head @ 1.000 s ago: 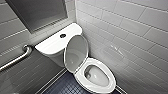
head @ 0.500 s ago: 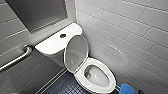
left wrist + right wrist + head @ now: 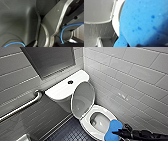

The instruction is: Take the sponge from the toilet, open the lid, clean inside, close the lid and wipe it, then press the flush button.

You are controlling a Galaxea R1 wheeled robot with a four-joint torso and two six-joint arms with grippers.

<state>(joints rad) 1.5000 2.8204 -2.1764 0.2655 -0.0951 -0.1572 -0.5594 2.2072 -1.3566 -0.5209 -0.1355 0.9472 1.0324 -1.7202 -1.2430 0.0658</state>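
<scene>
The white toilet (image 3: 62, 90) stands in the corner with its lid (image 3: 83, 100) raised against the tank, leaving the seat ring (image 3: 86, 122) and bowl (image 3: 98, 119) exposed. The bright blue sponge (image 3: 113, 128) hangs over the front right edge of the seat, and my right gripper (image 3: 119, 133), coming in from the lower right, is shut on it. In the right wrist view the sponge (image 3: 144, 22) looms large, with the seat (image 3: 115, 23) and the lid (image 3: 97, 11) behind it. A dark round flush button (image 3: 70, 82) sits on the tank top. The left wrist view looks onto my own dark body parts.
A metal grab bar (image 3: 22, 107) runs along the left wall. White tiled walls (image 3: 130, 77) close in tightly on the toilet's right and back. Dark small-tiled floor (image 3: 70, 133) lies in front of the bowl, and a grey panel (image 3: 47, 59) hangs above the tank.
My right arm with the sponge has come in from the lower right to the front of the seat. The toilet and the lid have stayed put, but the camera has shifted slightly.
</scene>
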